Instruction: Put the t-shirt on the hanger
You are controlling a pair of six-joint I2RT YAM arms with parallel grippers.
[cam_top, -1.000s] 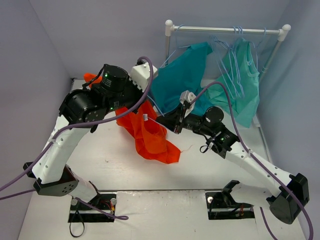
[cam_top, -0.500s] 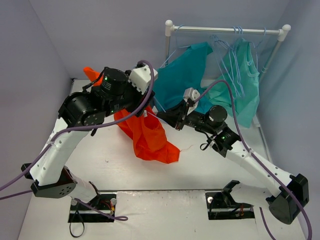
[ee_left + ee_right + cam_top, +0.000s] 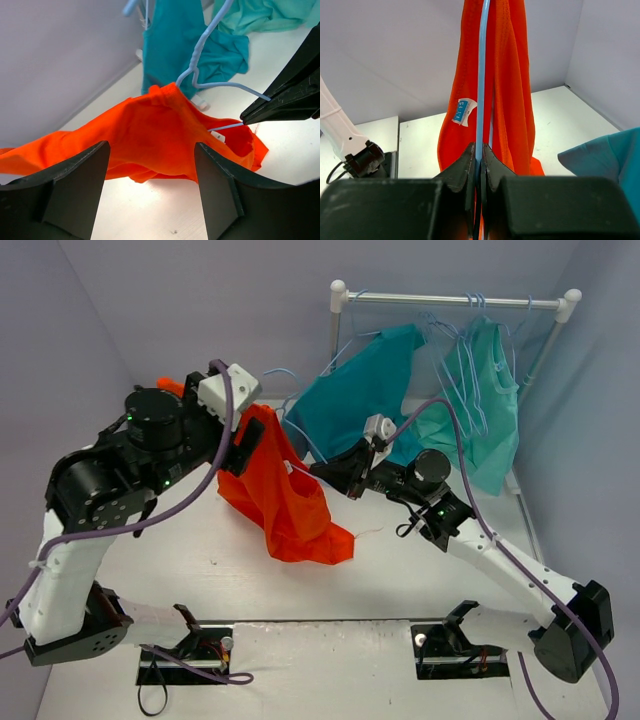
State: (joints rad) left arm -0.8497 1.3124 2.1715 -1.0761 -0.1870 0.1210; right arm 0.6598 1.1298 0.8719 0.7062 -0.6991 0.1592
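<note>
The orange-red t-shirt (image 3: pixel 283 502) hangs draped over the pale blue hanger (image 3: pixel 480 75), its lower part bunched on the white table (image 3: pixel 400 580). My right gripper (image 3: pixel 332 473) is shut on the hanger's wire, and in the right wrist view the wire runs straight up between the jaws (image 3: pixel 479 150) with the t-shirt (image 3: pixel 512 80) on both sides and its white label on the left. My left gripper (image 3: pixel 248 448) is open just left of the t-shirt, apart from it. In the left wrist view the t-shirt (image 3: pixel 150 132) lies beyond the open fingers (image 3: pixel 220 190), and the hanger (image 3: pixel 199 50) hook rises above it.
At the back right a white rack (image 3: pixel 450 300) carries a teal-blue shirt (image 3: pixel 360 400), a green-teal garment (image 3: pixel 480 410) and several spare hangers. Grey walls close in on the left, back and right. Cables trail off both arms.
My left gripper has opened, let go of the t-shirt and swung back to the left. The t-shirt now hangs from the hanger in my right gripper, which barely moved.
</note>
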